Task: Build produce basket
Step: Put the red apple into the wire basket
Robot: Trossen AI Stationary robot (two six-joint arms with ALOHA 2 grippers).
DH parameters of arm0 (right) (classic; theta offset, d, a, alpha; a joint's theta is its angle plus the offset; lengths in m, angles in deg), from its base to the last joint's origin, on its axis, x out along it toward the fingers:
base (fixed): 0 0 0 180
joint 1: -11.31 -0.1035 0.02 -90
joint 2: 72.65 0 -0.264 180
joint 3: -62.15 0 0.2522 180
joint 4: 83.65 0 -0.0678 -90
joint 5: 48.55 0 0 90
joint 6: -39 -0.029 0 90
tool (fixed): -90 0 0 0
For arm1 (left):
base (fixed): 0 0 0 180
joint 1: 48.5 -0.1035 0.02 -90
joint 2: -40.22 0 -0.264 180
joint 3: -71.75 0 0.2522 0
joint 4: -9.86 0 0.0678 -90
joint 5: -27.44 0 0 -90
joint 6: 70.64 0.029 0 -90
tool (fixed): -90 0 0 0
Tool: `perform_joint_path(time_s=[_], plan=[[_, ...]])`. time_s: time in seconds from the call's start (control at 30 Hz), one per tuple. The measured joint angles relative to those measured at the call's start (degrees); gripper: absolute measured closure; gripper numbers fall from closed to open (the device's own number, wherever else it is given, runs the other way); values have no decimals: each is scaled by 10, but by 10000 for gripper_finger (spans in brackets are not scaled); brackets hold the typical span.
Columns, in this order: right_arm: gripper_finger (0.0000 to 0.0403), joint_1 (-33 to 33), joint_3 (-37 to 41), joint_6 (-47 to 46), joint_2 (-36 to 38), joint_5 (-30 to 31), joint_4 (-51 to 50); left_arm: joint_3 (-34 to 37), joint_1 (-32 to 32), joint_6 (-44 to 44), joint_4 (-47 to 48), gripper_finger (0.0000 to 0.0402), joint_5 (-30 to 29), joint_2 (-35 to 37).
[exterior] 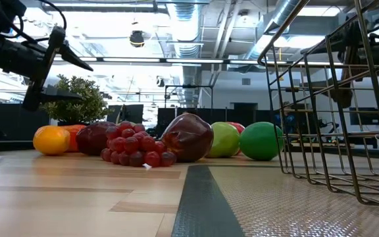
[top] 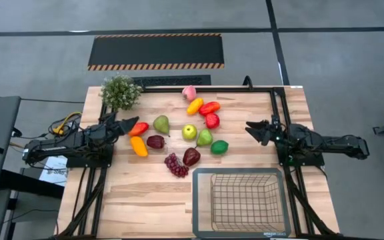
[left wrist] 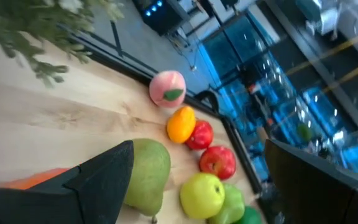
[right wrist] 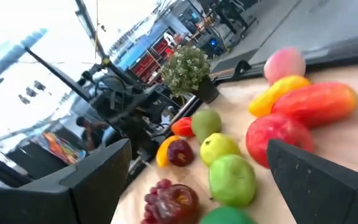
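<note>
Picking first calls for one clear target: the produce [top: 179, 137] lies clustered mid-table, the basket [top: 242, 202] empty at the near edge. Left gripper [top: 127, 124] and right gripper [top: 253, 127] flank the pile, both wide and holding nothing. I would take an outlying piece, such as the lime [top: 219, 147], to avoid nudging neighbours.

Wooden table [top: 145, 193] with scattered produce [top: 189, 132], a potted plant [top: 120, 92], a wire basket [top: 245, 202].

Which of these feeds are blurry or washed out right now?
Left wrist view: smeared, the peach soft. Right wrist view: ceiling blown white, plant fuzzy. Low view: ceiling lights glare, near basket wires soft. High view: evenly lit, sharp.
</note>
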Motion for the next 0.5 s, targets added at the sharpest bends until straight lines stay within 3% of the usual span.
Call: perform_joint_path(time_s=[0.13,0.23,0.33,0.5], plan=[[8,0,0,-20,0,0,-3,0,0,-44,-2,55,5,0],[8,0,0,-22,0,26,0,3,0,-56,-29,55,43,0],[8,0,0,-45,0,30,4,4,0,-54,-99,55,72,0],[8,0,0,-65,0,46,36,3,0,-21,-242,55,64,0]])
